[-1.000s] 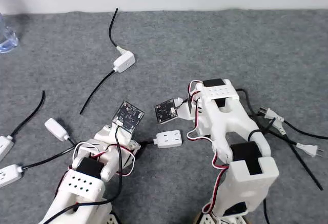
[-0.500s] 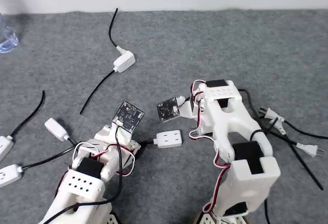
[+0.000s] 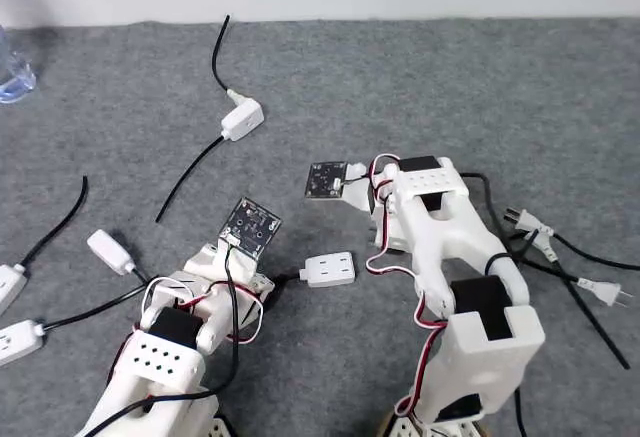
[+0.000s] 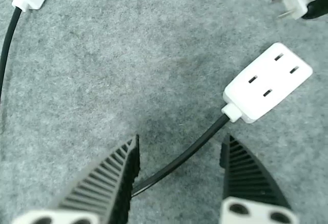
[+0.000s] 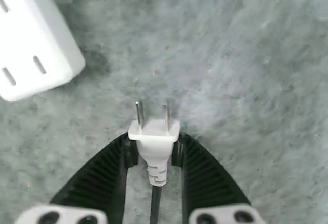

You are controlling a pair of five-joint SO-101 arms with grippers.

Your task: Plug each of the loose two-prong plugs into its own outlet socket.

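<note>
right pincer (image 5: pixel 153 145) moved outward, clamping plug (image 5: pixel 153 131)

The right arm (image 3: pixel 440 227) has pushed its wrist outward. A second ago the small dark square camera board (image 3: pixel 325 179) on that wrist sat tilted, just beside the far edge of the flat white outlet block (image 3: pixel 329 270). Now it stands clearly apart from the block and has turned nearly level. The right gripper (image 5: pixel 154 146) has carried the white two-prong plug (image 5: pixel 152 130) along, clamped between its black jaws, so the block lies ahead of the prongs and off to one side.
</note>
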